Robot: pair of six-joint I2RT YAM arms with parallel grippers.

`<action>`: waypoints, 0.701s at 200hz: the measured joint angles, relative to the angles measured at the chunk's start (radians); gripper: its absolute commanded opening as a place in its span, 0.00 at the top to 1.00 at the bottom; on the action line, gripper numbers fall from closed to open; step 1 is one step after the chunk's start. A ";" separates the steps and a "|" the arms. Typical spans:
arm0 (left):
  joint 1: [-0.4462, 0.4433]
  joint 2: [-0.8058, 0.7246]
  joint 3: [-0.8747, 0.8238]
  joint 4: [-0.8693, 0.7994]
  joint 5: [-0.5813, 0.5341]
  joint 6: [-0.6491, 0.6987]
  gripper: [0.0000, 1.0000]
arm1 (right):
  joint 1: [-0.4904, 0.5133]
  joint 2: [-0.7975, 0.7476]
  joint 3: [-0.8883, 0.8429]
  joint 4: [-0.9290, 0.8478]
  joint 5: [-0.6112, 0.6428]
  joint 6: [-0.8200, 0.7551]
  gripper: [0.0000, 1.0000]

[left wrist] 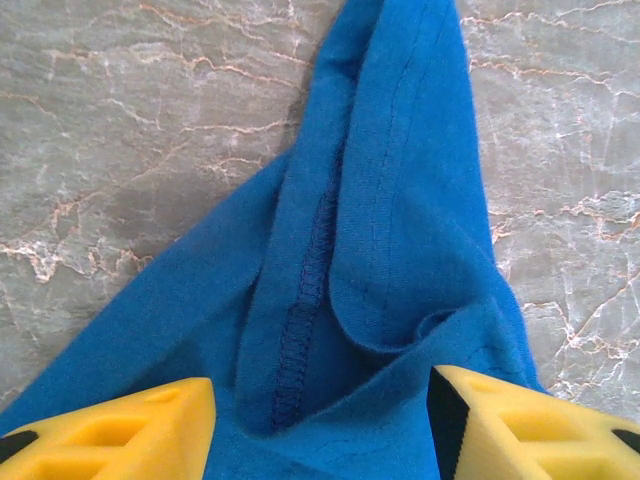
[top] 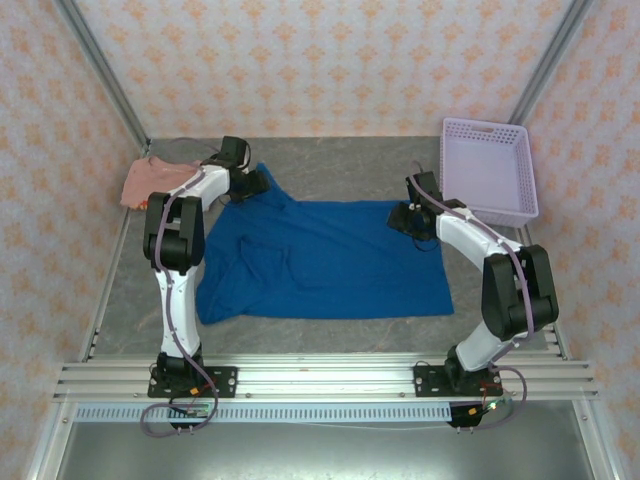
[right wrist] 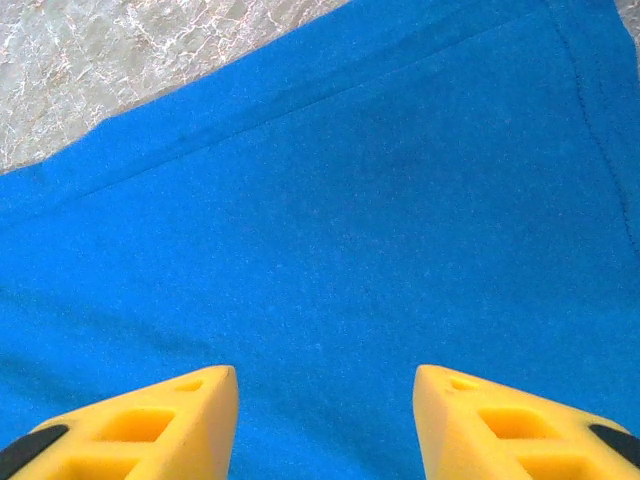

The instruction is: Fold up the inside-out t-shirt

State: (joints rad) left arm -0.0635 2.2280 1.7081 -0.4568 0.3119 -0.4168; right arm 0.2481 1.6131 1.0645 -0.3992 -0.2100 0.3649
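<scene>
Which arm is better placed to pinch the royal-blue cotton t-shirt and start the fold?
Probably left: the left jaws stand open astride a raised, seamed ridge of the royal-blue cotton t-shirt, ready to close. The right jaws are open over flat cloth, with nothing bunched to pinch.

We can read no text, label, brand, number or sign in any of these views. The blue t-shirt (top: pixel 330 260) shows us only plain cloth and stitched seams.
</scene>
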 measured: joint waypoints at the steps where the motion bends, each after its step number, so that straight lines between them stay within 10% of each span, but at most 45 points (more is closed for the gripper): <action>1: 0.000 0.000 0.001 0.000 0.000 0.000 0.43 | 0.000 0.000 0.000 0.000 0.000 0.000 0.50; 140: 0.000 0.053 0.121 -0.049 0.051 0.014 0.86 | 0.000 0.041 0.001 0.018 -0.026 -0.005 0.50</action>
State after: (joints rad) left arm -0.0635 2.2807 1.8290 -0.5056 0.3634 -0.4026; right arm 0.2481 1.6543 1.0657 -0.3809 -0.2359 0.3603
